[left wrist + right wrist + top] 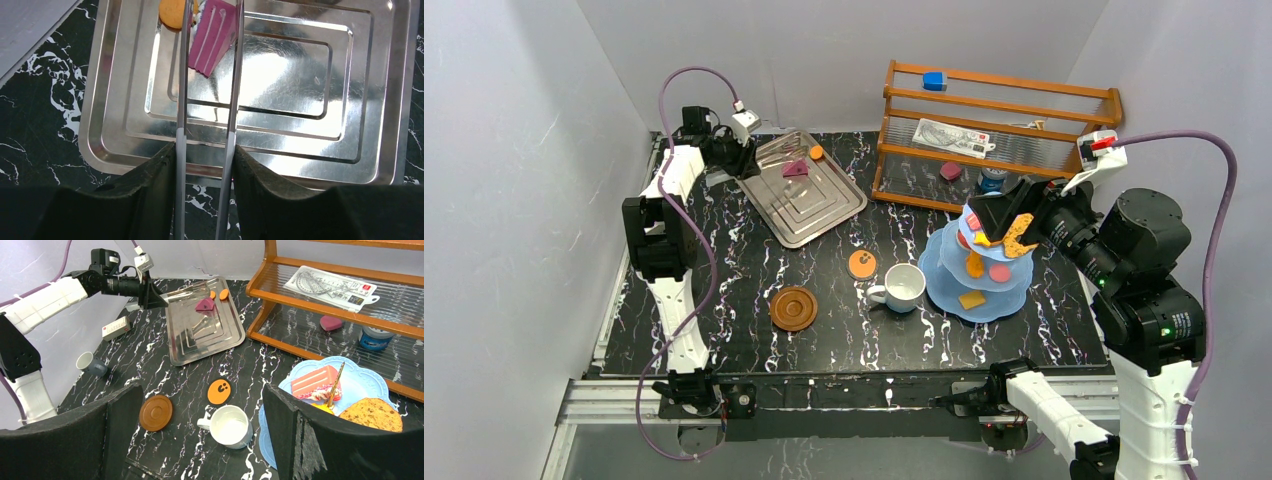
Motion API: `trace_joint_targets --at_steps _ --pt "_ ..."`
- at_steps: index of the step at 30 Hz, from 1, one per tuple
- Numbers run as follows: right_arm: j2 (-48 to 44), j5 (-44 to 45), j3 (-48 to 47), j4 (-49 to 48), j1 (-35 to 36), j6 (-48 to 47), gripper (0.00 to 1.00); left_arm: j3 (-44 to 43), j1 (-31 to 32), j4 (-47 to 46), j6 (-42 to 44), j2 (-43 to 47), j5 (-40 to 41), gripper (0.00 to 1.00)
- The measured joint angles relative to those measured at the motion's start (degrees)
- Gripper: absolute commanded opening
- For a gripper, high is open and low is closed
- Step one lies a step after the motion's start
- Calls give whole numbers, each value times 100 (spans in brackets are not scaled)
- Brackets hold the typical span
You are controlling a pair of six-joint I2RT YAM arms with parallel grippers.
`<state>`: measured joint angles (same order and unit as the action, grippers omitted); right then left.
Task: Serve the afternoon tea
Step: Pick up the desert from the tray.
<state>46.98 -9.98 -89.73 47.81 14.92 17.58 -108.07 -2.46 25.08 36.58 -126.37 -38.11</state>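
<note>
Pink cake (212, 37) lies at the top of the wrist view. The left gripper (205, 155) is clamped on the tongs (181, 125), whose arms straddle it on the tray (280, 75), probably to carry it to the stand (984, 290), right of centre overhead. Above that stand the right gripper (200, 390) hangs spread wide, empty. The frame cuts off the tong tips, so I cannot tell whether they pinch the cake.

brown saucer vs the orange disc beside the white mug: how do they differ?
The brown saucer is larger, with concentric rings; the orange disc is smaller, with dark marks on top. The saucer lies nearer the arms' bases. Both are round, lying flat, with nothing on them.
</note>
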Motion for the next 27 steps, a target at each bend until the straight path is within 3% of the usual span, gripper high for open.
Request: trace_joint_targets --at_steps 12,27 --pt "0 0 -7 0 0 0 99 225 0 -238 -2 13 -9 44" --pt "0 0 -17 -4 0 0 99 260 0 -192 98 13 -57 40"
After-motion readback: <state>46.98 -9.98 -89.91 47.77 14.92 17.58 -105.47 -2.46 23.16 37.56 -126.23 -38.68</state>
